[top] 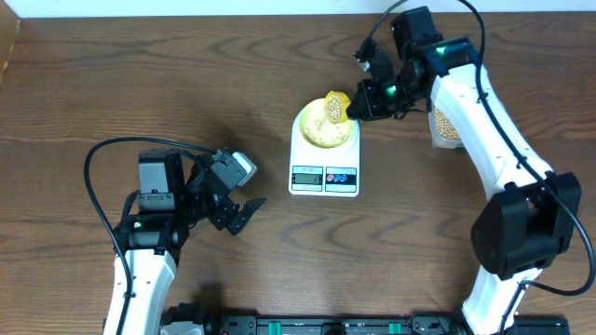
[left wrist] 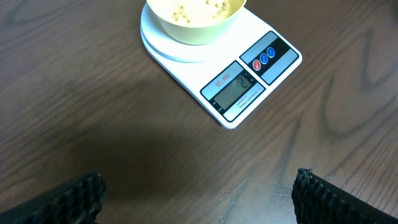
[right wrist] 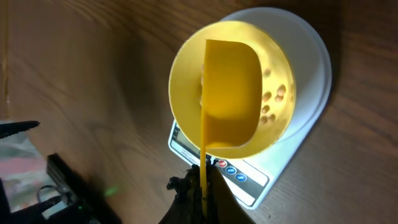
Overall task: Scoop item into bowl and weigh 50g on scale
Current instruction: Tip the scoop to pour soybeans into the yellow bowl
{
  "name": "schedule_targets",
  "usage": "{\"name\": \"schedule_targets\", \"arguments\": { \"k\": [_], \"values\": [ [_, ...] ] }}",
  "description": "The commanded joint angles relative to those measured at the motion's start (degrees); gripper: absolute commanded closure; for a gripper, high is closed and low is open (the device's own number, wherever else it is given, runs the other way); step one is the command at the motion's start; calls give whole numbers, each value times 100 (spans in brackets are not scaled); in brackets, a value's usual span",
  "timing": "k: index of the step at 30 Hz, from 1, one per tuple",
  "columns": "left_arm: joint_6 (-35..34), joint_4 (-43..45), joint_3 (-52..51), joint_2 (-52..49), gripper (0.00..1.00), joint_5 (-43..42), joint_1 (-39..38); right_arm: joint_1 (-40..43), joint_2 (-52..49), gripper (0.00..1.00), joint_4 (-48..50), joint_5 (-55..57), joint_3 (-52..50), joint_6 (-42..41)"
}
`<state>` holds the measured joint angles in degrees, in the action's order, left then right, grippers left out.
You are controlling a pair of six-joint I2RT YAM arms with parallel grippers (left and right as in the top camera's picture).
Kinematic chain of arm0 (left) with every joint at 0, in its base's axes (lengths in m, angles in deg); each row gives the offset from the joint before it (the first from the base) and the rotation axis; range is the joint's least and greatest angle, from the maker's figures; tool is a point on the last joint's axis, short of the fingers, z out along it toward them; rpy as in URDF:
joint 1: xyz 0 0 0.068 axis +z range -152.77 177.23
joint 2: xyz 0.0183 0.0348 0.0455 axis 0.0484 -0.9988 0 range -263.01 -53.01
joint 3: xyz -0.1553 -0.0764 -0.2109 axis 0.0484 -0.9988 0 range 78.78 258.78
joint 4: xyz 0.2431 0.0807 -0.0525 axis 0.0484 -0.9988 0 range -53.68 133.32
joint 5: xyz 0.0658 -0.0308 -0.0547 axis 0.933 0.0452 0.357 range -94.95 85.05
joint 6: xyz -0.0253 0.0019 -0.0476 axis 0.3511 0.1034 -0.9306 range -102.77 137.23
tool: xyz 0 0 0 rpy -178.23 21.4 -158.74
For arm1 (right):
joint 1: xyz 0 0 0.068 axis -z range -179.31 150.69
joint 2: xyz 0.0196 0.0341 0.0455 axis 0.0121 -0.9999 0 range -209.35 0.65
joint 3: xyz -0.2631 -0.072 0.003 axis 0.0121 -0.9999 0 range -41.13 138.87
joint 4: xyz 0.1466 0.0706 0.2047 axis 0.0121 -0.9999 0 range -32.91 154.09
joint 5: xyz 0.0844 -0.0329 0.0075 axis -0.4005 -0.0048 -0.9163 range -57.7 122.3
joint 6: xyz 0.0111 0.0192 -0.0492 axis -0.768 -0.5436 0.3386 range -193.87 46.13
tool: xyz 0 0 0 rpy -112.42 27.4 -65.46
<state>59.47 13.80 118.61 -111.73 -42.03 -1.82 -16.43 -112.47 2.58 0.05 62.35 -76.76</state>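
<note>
From my remote seat I see a dark wood-grain bench (top: 140, 74) carrying the flat white scale (top: 324, 177) near its middle and a clear tub (top: 438, 138), partly hidden, further right.

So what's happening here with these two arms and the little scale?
The right gripper is shut on the handle of a yellow scoop, holding it with beans in it over the cream bowl that sits on the white scale. A few beans lie in the bowl. The left gripper hangs open over bare table to the left of the scale, holding nothing. The scale's reading is too small to make out.
</note>
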Motion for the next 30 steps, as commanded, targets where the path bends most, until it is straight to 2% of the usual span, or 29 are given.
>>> {"name": "schedule_targets", "arguments": {
  "k": [1,30],
  "values": [
    [57,4,24,0,3,31,-13,-118,50,99,-11,188,157,173],
    [57,4,24,0,2,31,-13,-131,50,99,151,258,157,1241]
  ]
}}
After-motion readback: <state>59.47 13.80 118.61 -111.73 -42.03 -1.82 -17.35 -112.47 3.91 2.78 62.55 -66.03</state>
